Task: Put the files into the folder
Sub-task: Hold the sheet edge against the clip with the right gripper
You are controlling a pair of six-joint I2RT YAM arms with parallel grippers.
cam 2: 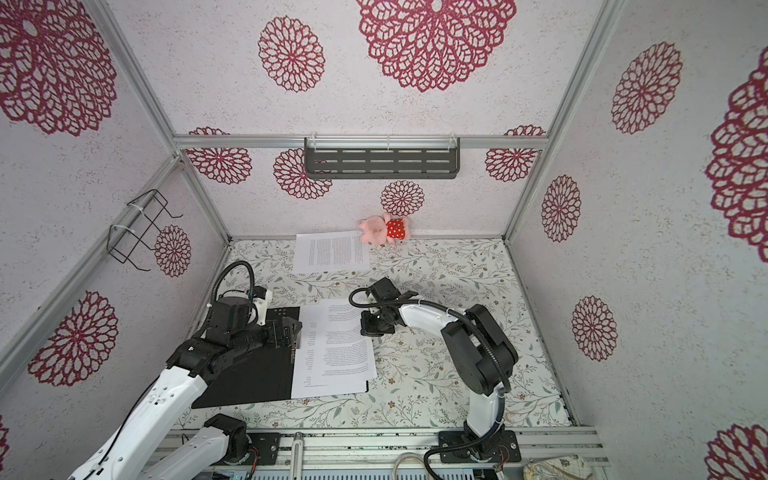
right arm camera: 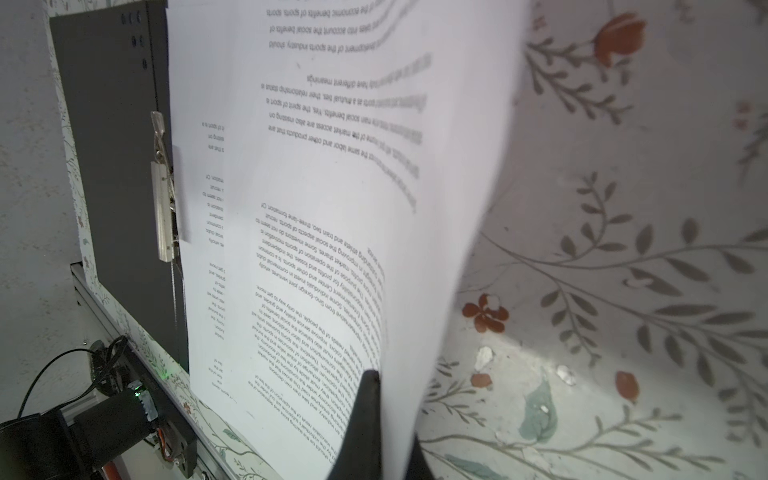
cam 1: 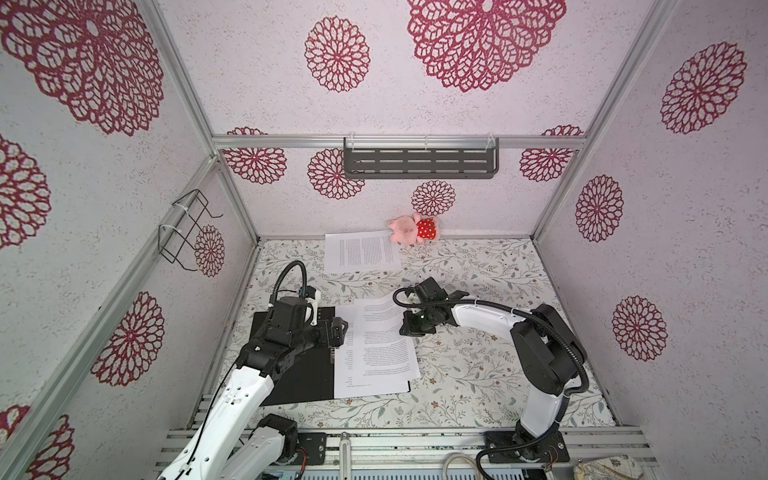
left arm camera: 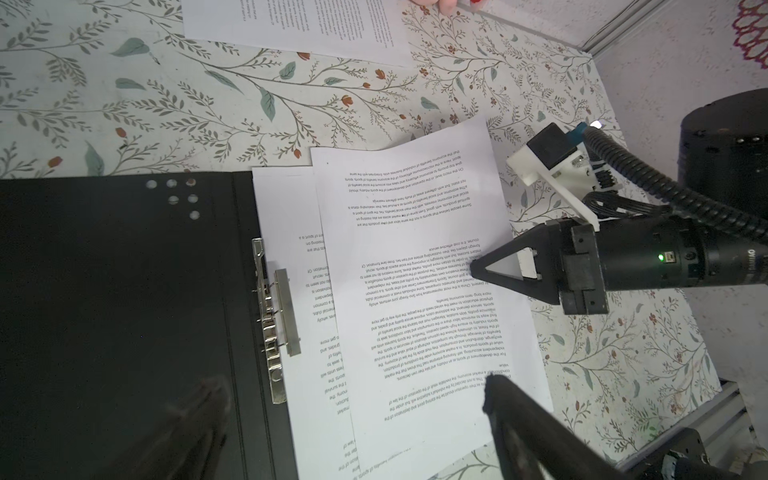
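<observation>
The files (cam 1: 374, 345) lay in the open folder (cam 1: 291, 374); right fingers (left arm camera: 548, 249) pinched the top sheet (right arm camera: 332, 232) at its edge, left fingers (left arm camera: 523, 419) stood wide above the folder.

Both top views look steeply down from high over the front edge of the table (cam 1: 478, 365) toward the back wall, far enough to hold both arms, the open folder (cam 1: 307, 382) and the files (cam 1: 374, 357); they share almost the whole scene, with a slight sideways offset. The left wrist camera looks down at a slant from close above the folder's spine clip (left arm camera: 276, 316) and takes in the right gripper (left arm camera: 473, 274) too. The right wrist camera sits very near the top sheet (right arm camera: 332, 208), looking along its fingers (right arm camera: 365, 415) across the paper to that same clip
</observation>
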